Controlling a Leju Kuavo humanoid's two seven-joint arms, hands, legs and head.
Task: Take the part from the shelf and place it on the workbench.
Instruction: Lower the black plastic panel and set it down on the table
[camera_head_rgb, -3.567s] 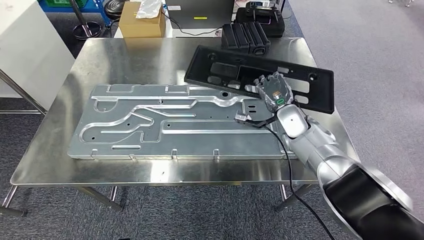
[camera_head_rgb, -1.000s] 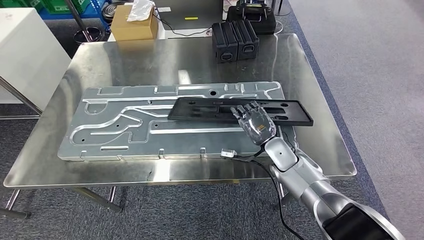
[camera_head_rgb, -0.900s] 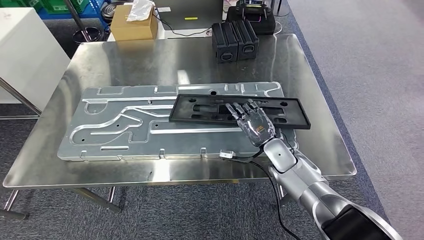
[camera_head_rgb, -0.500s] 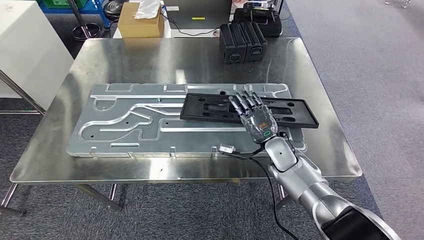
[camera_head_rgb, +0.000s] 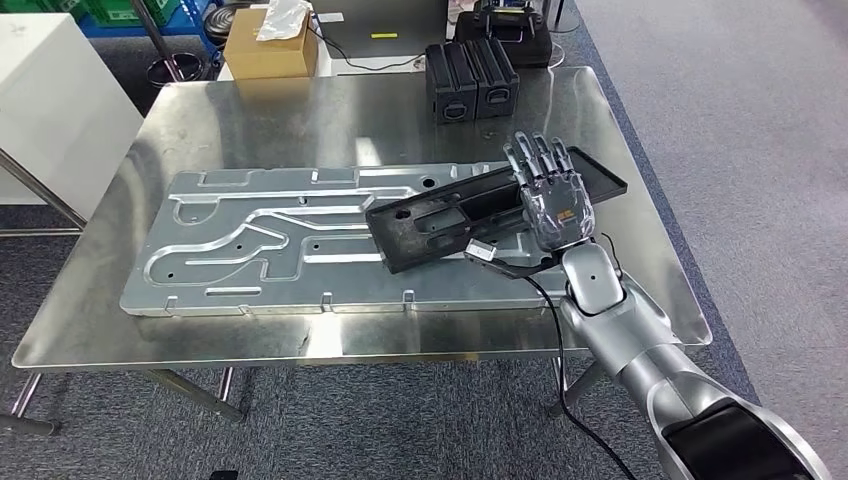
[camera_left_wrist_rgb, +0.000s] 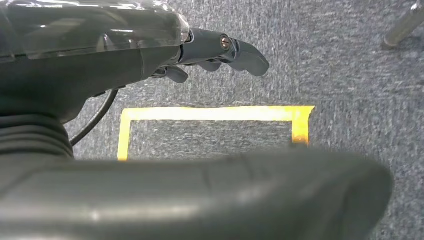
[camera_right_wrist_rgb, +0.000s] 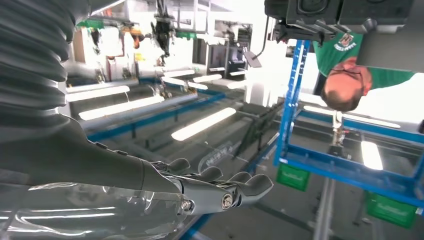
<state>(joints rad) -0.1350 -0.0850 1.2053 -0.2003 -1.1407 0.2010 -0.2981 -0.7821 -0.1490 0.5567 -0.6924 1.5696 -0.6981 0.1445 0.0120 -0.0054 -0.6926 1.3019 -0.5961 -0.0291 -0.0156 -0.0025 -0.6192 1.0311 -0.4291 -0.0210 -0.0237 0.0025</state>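
Black part (camera_head_rgb: 470, 210) bears no readable writing.

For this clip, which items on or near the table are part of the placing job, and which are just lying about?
Part of the job:
- black part, tilted over the plate
- right hand, against the part's right portion
- workbench
- machined aluminium plate, under the black part

Lying about:
- black cases
- cardboard box, beyond the far edge
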